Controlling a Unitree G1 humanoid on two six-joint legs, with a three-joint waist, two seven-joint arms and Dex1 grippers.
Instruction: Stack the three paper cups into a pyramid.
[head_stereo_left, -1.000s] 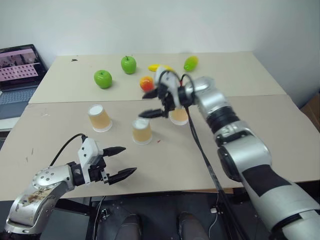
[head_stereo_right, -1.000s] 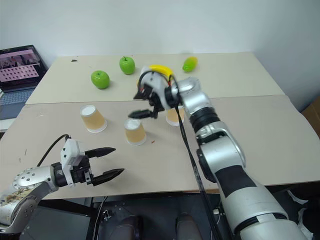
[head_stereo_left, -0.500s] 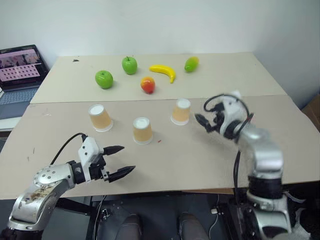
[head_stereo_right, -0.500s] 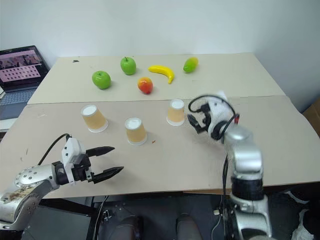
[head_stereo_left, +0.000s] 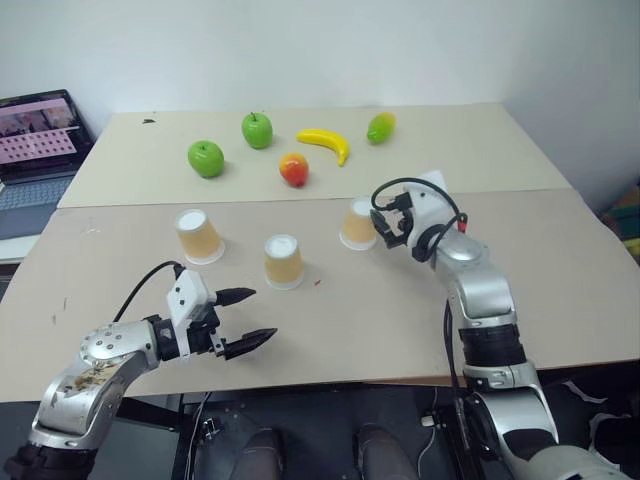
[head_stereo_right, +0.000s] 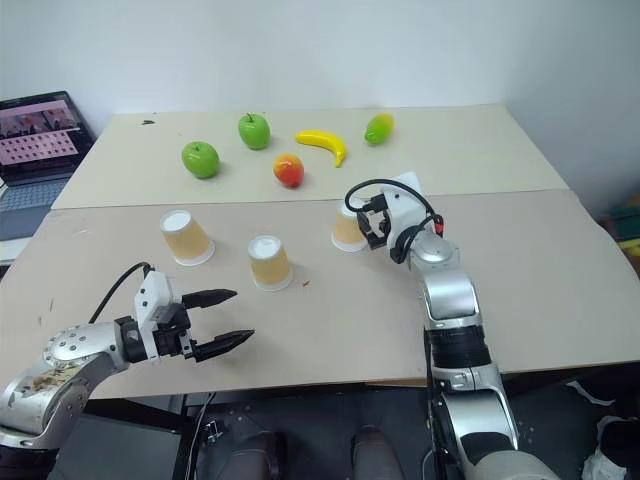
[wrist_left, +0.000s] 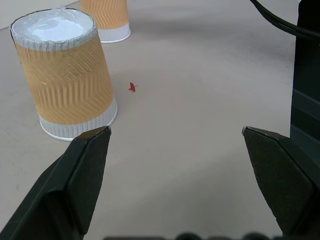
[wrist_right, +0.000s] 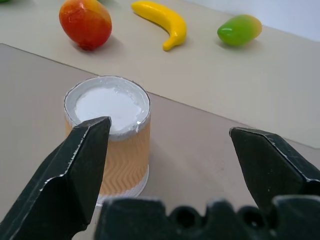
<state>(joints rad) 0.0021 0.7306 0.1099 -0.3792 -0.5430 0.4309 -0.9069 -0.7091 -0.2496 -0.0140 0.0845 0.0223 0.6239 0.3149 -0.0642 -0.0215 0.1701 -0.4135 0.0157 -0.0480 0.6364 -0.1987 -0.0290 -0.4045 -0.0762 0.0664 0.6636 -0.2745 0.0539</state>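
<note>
While our left gripper is idling spread, we are swinging our right gripper, jaws wide, back down beside the right cup, all three cups standing apart on the surface.

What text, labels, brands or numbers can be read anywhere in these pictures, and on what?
None can be read.
Open grey laptop beside the table: its pink-toned screen content is too small to read.
Three upside-down tan-orange paper cups: plain zigzag ribbing, no print.
</note>
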